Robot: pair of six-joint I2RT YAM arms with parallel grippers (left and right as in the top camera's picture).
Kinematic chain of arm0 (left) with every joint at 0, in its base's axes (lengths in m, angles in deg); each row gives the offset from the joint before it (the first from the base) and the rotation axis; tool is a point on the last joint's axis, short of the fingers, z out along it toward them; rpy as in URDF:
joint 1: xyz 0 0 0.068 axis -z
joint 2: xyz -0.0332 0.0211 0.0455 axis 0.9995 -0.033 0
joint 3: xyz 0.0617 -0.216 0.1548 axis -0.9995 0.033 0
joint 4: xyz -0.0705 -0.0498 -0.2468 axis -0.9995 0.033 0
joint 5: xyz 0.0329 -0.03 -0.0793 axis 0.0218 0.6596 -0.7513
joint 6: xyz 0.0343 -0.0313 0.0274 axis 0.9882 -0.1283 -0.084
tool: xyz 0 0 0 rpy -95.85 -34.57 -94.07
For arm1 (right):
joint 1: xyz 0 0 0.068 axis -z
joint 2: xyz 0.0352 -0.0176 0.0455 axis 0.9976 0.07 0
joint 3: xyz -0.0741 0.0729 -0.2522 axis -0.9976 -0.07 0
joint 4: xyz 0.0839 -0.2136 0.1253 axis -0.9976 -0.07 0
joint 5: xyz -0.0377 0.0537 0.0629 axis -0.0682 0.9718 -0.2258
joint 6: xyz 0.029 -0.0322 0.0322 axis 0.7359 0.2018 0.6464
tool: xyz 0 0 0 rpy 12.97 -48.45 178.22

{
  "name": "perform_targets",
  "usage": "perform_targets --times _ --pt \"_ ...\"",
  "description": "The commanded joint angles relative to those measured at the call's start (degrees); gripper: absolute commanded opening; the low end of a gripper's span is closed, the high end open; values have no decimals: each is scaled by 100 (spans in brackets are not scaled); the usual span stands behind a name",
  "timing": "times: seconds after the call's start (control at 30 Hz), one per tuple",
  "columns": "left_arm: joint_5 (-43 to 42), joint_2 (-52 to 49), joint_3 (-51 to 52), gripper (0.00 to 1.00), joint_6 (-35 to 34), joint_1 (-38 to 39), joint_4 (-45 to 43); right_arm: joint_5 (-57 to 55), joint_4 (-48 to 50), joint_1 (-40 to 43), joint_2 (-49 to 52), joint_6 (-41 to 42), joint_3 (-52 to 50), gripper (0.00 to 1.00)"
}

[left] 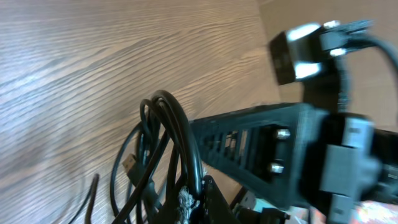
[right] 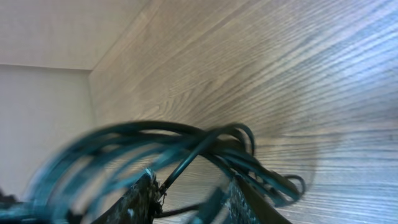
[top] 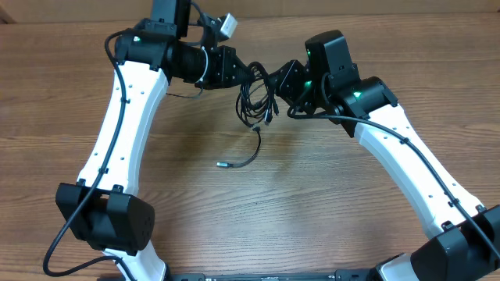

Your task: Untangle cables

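Even, bright overhead light; blurred cables (right: 155,149) in both wrist views.

Black cables (left: 165,158) loop up in a tangled bunch from the bottom of the left wrist view, arching over the wood-grain tabletop (left: 93,62). A thin loose strand (left: 87,199) hangs in the air just left of the bunch. The right gripper (left: 261,146), a black ribbed finger with two screws, reaches in from the right and meets the loops, with a blurred white-and-black block (left: 305,53) above it.
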Motion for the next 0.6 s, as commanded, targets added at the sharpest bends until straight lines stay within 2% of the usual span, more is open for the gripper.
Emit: perform_targets --times 0.0,0.1,0.37,0.57 --pt "-649 39 -52 4 354 -33 -72 -81 -11 22 7 -22 94 36" --pt "-887 39 -52 4 564 -33 -61 111 271 22 7 -190 94 37" --pt "-787 37 -52 4 560 -33 -81 632 693 22 7 -188 94 37" --pt "-754 37 -52 4 208 -33 -212 737 822 22 7 -166 94 38"
